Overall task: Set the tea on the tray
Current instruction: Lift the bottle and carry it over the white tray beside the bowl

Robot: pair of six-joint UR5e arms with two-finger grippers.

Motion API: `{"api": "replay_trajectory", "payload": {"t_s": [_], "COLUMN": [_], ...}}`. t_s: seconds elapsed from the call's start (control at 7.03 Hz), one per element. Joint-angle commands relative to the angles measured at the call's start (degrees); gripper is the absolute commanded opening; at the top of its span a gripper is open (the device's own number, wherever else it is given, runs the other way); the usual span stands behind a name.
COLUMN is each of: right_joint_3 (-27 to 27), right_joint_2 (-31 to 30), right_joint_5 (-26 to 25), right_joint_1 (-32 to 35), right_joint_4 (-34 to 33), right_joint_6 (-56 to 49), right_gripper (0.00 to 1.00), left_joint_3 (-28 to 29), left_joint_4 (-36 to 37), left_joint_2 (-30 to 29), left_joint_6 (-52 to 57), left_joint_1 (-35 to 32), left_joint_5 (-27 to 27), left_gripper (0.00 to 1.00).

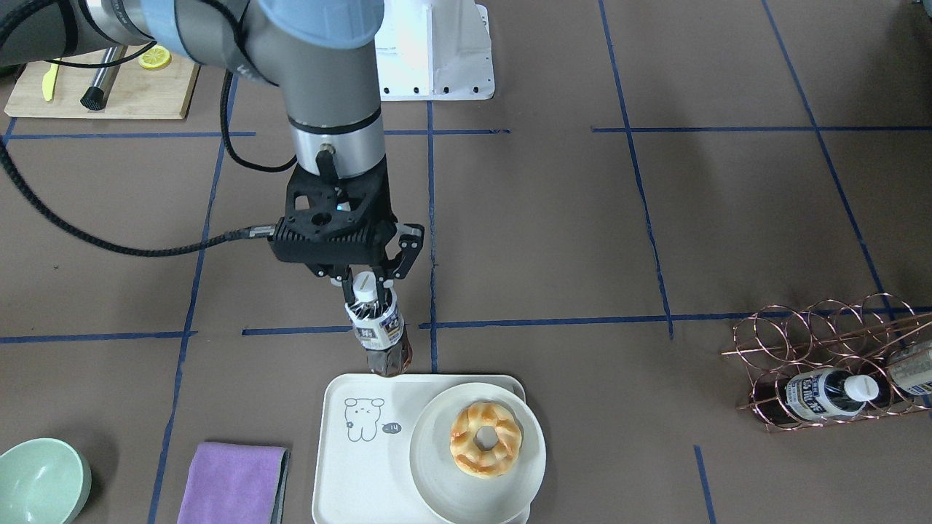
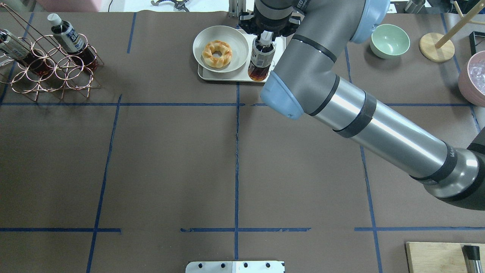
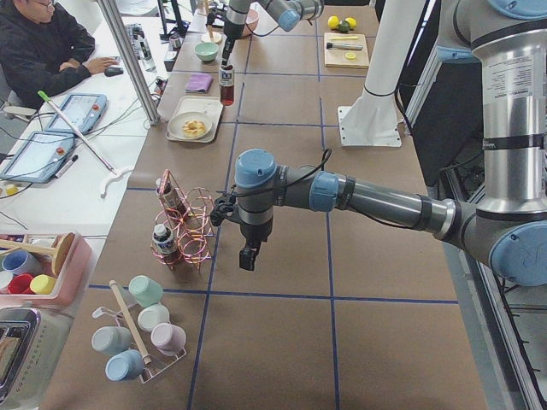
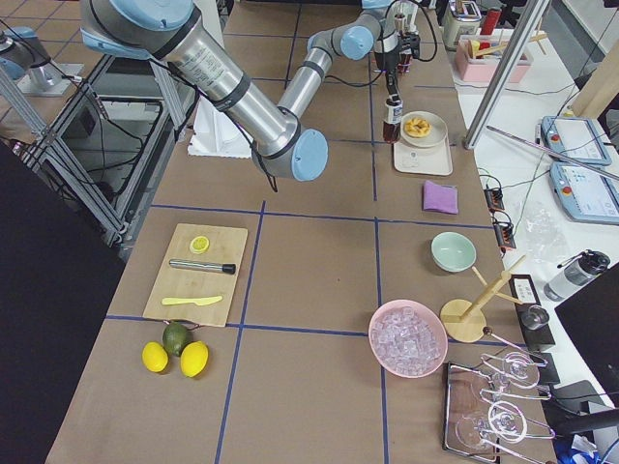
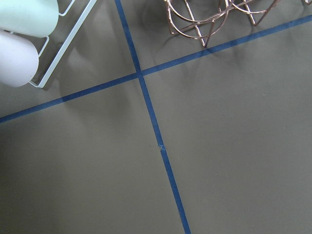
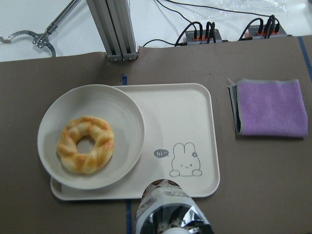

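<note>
My right gripper (image 1: pixel 368 280) is shut on the white cap of the tea (image 1: pixel 378 331), a small bottle of dark liquid with a white-and-blue label. The tea hangs nearly upright, its base above the robot-side rim of the cream tray (image 1: pixel 349 466) with the rabbit drawing. The base does not touch the tray. From overhead the tea (image 2: pixel 260 60) is at the tray's (image 2: pixel 227 77) right end. The right wrist view shows the tea (image 6: pixel 170 209) over the tray's (image 6: pixel 190 122) near edge. My left gripper (image 3: pixel 248 254) hangs over the table near the copper rack; I cannot tell if it is open.
A round plate (image 1: pixel 437 480) with a doughnut (image 1: pixel 486 439) fills the tray's other half. A purple cloth (image 1: pixel 233 484) and a green bowl (image 1: pixel 40 480) lie beside the tray. A copper rack (image 1: pixel 823 364) holds other bottles. A cutting board (image 1: pixel 109 87) sits near the robot.
</note>
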Motion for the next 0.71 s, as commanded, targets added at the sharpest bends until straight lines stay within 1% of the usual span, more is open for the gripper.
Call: {"api": "replay_trajectory", "payload": {"t_s": [0.0, 0.14, 0.28, 0.43, 0.57], "right_joint_3": [-8.0, -11.1, -12.8, -15.9, -17.6], "right_joint_2": [2.0, 3.8, 4.0, 4.2, 4.3], "right_joint_5": [0.1, 0.2, 0.2, 0.1, 0.2], "right_joint_1": [3.9, 4.3, 4.5, 4.5, 4.5], "right_joint_4": [4.7, 4.8, 7.2, 11.1, 12.5], "right_joint_6": [-4.0, -4.5, -5.3, -5.3, -5.4], "right_gripper": [0.00, 0.00, 0.00, 0.00, 0.00], "left_joint_3": [0.1, 0.9, 2.2, 4.0, 4.5], "left_joint_4": [0.1, 0.1, 0.1, 0.1, 0.1], "left_joint_2": [0.1, 0.1, 0.1, 0.1, 0.1], "left_joint_6": [0.0, 0.0, 0.0, 0.0, 0.0], "left_joint_1": [-0.2, -0.6, -1.1, -2.1, -2.3], "left_joint_5": [0.0, -0.1, -1.0, -4.3, -4.5], "left_gripper": [1.00, 1.00, 1.00, 1.00, 1.00]}}
